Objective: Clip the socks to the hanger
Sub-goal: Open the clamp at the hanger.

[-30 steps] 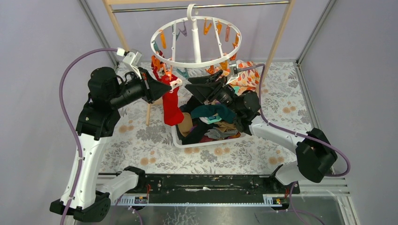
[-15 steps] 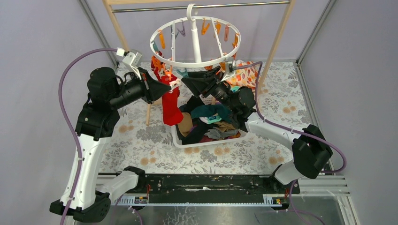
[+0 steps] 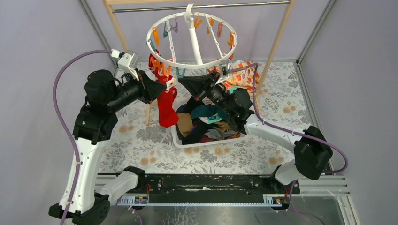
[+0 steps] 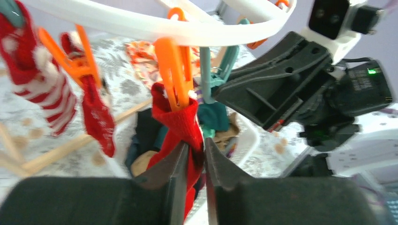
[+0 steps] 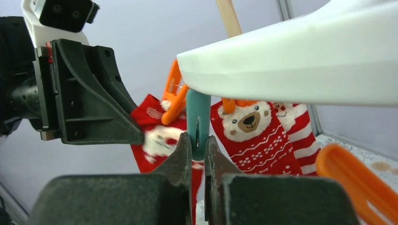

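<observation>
The white ring hanger (image 3: 162, 64) hangs from the metal bar. A red sock with white pattern (image 3: 165, 108) dangles from an orange clip (image 4: 171, 70) at the ring's near left. My left gripper (image 4: 194, 146) is slightly open around that sock (image 4: 180, 122) just below the clip. From the right, my right gripper (image 5: 198, 140) is shut on the lower end of a teal clip (image 5: 198, 112) under the ring (image 5: 300, 61). A bear-print red sock (image 5: 253, 136) and a red-white striped sock (image 5: 300, 131) hang beside it. More socks (image 3: 209, 112) fill the white basket (image 3: 180, 140).
An orange leaf-print cloth (image 3: 241, 75) lies behind the basket. The wooden rack's posts (image 3: 277, 42) stand either side of the hanger, and a thin wooden stick (image 3: 149, 110) stands left of the red sock. The two grippers sit very close together under the ring.
My right gripper moved to the left under the ring and closed on the teal clip. The ring swung left. My left gripper's jaws eased slightly on the red sock.
</observation>
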### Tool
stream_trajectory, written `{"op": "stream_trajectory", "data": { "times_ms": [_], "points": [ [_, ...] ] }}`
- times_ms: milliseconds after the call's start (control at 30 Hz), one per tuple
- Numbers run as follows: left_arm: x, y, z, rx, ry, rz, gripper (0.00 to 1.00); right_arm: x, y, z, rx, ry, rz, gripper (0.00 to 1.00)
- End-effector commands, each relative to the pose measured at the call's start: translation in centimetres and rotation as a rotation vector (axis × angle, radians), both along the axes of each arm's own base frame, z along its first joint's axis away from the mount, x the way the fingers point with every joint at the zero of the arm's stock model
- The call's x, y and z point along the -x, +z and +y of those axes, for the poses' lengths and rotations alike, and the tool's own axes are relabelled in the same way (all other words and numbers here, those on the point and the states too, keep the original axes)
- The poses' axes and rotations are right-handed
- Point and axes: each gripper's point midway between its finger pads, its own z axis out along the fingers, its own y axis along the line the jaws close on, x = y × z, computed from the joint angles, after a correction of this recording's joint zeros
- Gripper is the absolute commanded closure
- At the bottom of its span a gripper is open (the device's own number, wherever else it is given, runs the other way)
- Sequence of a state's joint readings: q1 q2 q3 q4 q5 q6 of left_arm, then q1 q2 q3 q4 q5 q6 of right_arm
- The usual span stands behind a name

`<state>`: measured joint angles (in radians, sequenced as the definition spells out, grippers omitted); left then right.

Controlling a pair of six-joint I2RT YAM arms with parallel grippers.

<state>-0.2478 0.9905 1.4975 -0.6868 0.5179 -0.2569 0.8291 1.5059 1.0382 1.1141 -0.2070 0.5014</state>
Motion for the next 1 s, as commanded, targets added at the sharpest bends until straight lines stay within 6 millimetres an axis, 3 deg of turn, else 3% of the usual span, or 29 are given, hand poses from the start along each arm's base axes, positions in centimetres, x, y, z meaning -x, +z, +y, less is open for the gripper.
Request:
{"op": "stream_trajectory", "data": {
  "times_ms": [0,133,200,367,500,700,967],
  "points": [
    [-1.2,1.2,2.5,-0.049,0.152,-0.086,0.67,1.2,3.9,-0.9,-0.030,-0.108,-0.068,1.00],
    [-1.7,1.5,3.3,-0.057,0.203,-0.103,0.39,1.1,3.3,-0.7,0.029,-0.229,-0.038,1.00],
    [-1.5,1.7,3.2,-0.052,0.195,-0.112,0.34,1.1,2.8,-0.6,0.067,-0.296,-0.017,1.00],
    [0.3,2.2,1.0,-0.007,0.048,-0.102,0.28,1.3,2.4,-0.6,0.115,-0.391,0.002,1.00],
    [0.6,3.0,-0.4,0.053,-0.025,-0.073,0.21,1.8,2.9,0.0,0.137,-0.403,-0.005,1.00],
    [-0.7,5.2,-1.3,0.144,-0.037,-0.072,0.19,2.5,3.3,1.0,0.180,-0.430,-0.033,1.00],
    [-2.4,5.5,-2.3,0.177,-0.058,-0.039,0.22,2.7,3.2,1.4,0.210,-0.452,-0.041,1.00]
  ]
}}
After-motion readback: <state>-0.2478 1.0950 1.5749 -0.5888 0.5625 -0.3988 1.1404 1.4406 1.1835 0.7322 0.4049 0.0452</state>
